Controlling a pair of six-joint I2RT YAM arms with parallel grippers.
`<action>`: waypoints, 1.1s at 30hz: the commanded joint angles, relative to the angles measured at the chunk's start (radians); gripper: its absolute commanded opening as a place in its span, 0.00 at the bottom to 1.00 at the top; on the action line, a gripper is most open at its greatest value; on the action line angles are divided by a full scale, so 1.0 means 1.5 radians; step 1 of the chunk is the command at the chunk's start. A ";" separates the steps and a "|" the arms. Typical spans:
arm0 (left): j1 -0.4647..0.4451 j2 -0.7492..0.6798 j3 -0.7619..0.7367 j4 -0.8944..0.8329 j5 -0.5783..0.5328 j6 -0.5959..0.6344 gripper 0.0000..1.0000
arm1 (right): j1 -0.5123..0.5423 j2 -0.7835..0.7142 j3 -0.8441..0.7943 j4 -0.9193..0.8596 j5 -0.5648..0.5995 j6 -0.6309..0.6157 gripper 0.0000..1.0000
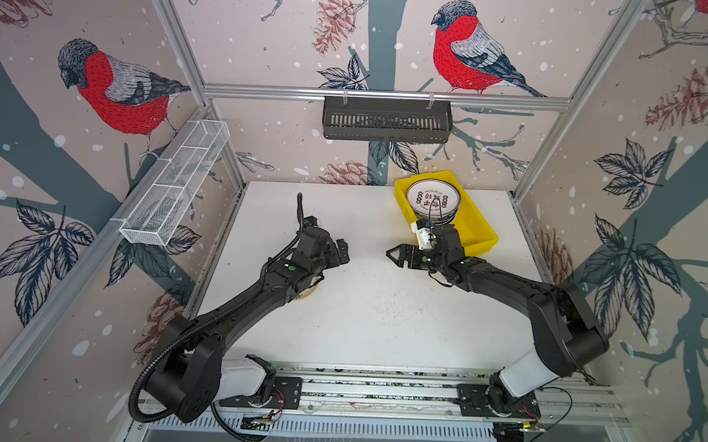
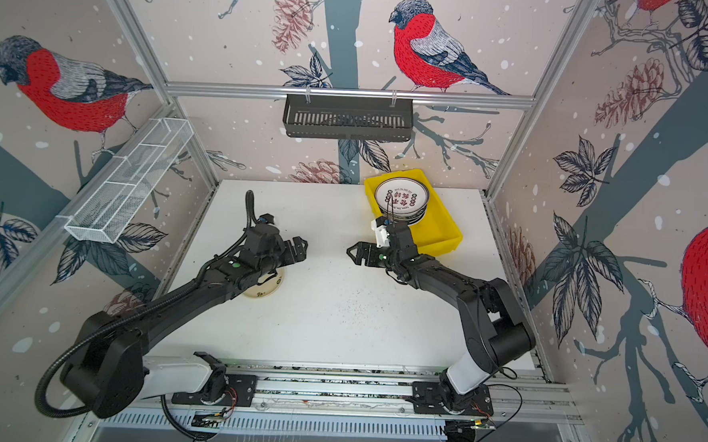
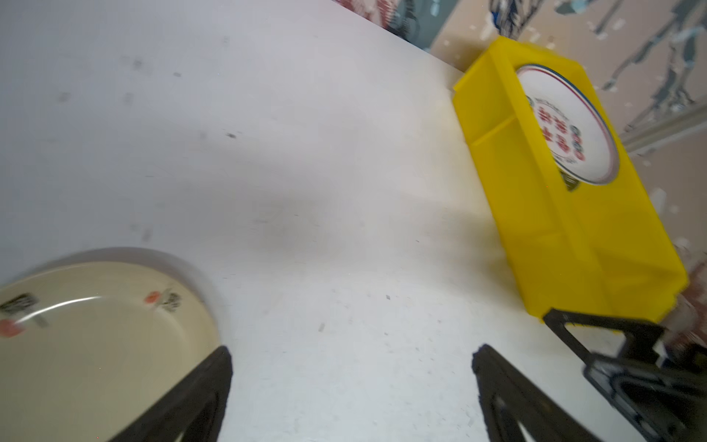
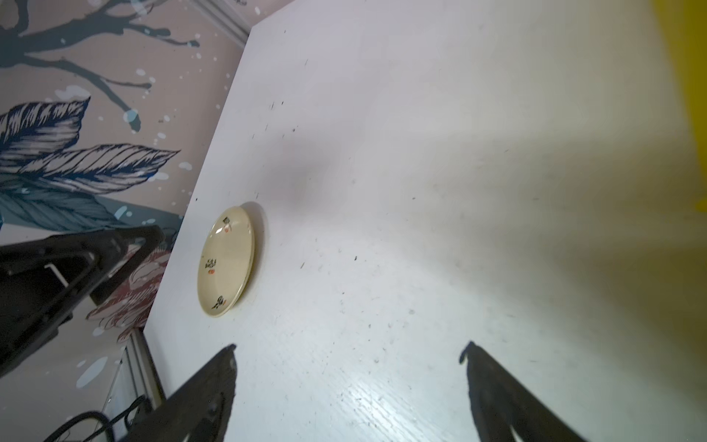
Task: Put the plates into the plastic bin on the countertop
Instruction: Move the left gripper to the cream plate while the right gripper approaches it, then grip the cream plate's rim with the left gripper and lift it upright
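Yellow bin (image 1: 476, 230) sits at the back right of the countertop (image 1: 360, 314), set at an angle. Inside it, at the far end, is a stack of plates (image 1: 432, 199), and the top one is white with a dark rim and red lettering. One cream plate (image 2: 263, 288) lies flat on the countertop at the left, well apart from the bin and half hidden under the left arm.

Left gripper (image 3: 354, 352) hovers over bare countertop near the middle, jaws spread wide, nothing between them. Right gripper (image 4: 350, 346) faces it from just in front of the bin's near end, jaws also wide and holding nothing.

Up on the rails, a black basket (image 1: 386, 120) hangs at the back and a mesh basket (image 1: 175, 183) at the left.
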 commanded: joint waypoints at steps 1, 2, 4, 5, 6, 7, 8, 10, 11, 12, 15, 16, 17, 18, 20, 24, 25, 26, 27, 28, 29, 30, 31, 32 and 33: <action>0.051 -0.027 -0.036 -0.054 -0.105 -0.031 0.98 | 0.027 0.031 0.021 0.054 -0.045 0.024 0.93; 0.072 -0.036 -0.049 -0.058 -0.103 -0.034 0.98 | 0.038 0.041 0.027 0.057 -0.047 0.025 0.93; 0.098 -0.050 -0.066 -0.069 -0.107 -0.044 0.98 | 0.057 0.060 0.040 0.068 -0.051 0.030 0.92; 0.110 -0.056 -0.075 -0.073 -0.111 -0.053 0.98 | 0.068 0.073 0.050 0.074 -0.055 0.031 0.92; 0.119 -0.062 -0.085 -0.070 -0.113 -0.062 0.98 | 0.081 0.088 0.061 0.077 -0.056 0.033 0.91; 0.128 -0.067 -0.095 -0.064 -0.112 -0.072 0.98 | 0.094 0.104 0.075 0.076 -0.056 0.034 0.91; 0.141 -0.070 -0.107 -0.054 -0.107 -0.083 0.98 | 0.107 0.123 0.093 0.071 -0.061 0.034 0.91; 0.167 -0.070 -0.126 -0.037 -0.085 -0.097 0.98 | 0.129 0.155 0.123 0.060 -0.066 0.035 0.89; 0.181 -0.067 -0.132 -0.032 -0.076 -0.099 0.98 | 0.138 0.167 0.135 0.058 -0.066 0.037 0.88; 0.195 -0.062 -0.135 -0.033 -0.069 -0.099 0.98 | 0.142 0.174 0.140 0.057 -0.068 0.039 0.87; 0.221 -0.050 -0.139 -0.039 -0.069 -0.097 0.97 | 0.145 0.175 0.141 0.053 -0.060 0.036 0.87; 0.227 -0.047 -0.142 -0.039 -0.070 -0.099 0.97 | 0.144 0.173 0.141 0.048 -0.055 0.033 0.87; 0.234 -0.045 -0.146 -0.036 -0.067 -0.100 0.97 | 0.143 0.170 0.142 0.041 -0.052 0.028 0.87; 0.240 -0.042 -0.151 -0.030 -0.065 -0.101 0.97 | 0.143 0.168 0.142 0.034 -0.047 0.024 0.87; 0.251 -0.036 -0.164 -0.012 -0.048 -0.105 0.94 | 0.141 0.164 0.143 0.026 -0.045 0.019 0.87; 0.256 -0.014 -0.177 0.024 -0.018 -0.107 0.83 | 0.137 0.159 0.147 0.011 -0.046 0.010 0.86; 0.257 -0.006 -0.177 0.027 -0.017 -0.108 0.83 | 0.135 0.158 0.147 0.007 -0.046 0.007 0.86; 0.257 0.002 -0.177 0.030 -0.016 -0.106 0.83 | 0.132 0.155 0.148 0.001 -0.046 0.003 0.86; 0.257 0.008 -0.178 0.035 -0.013 -0.103 0.81 | 0.130 0.152 0.147 -0.003 -0.044 0.000 0.86; 0.257 0.014 -0.179 0.038 -0.013 -0.101 0.77 | 0.127 0.149 0.146 -0.005 -0.043 0.000 0.86; 0.256 0.019 -0.181 0.041 -0.013 -0.099 0.68 | 0.123 0.146 0.144 -0.006 -0.042 -0.001 0.86; 0.257 0.024 -0.182 0.044 -0.015 -0.099 0.64 | 0.120 0.143 0.141 -0.006 -0.043 -0.002 0.85; 0.257 0.030 -0.186 0.047 -0.016 -0.099 0.61 | 0.116 0.140 0.139 -0.006 -0.043 -0.002 0.84; 0.257 0.035 -0.188 0.049 -0.016 -0.098 0.60 | 0.114 0.138 0.137 -0.007 -0.044 -0.001 0.83; 0.257 0.039 -0.189 0.049 -0.015 -0.096 0.59 | 0.112 0.136 0.134 -0.007 -0.043 -0.001 0.82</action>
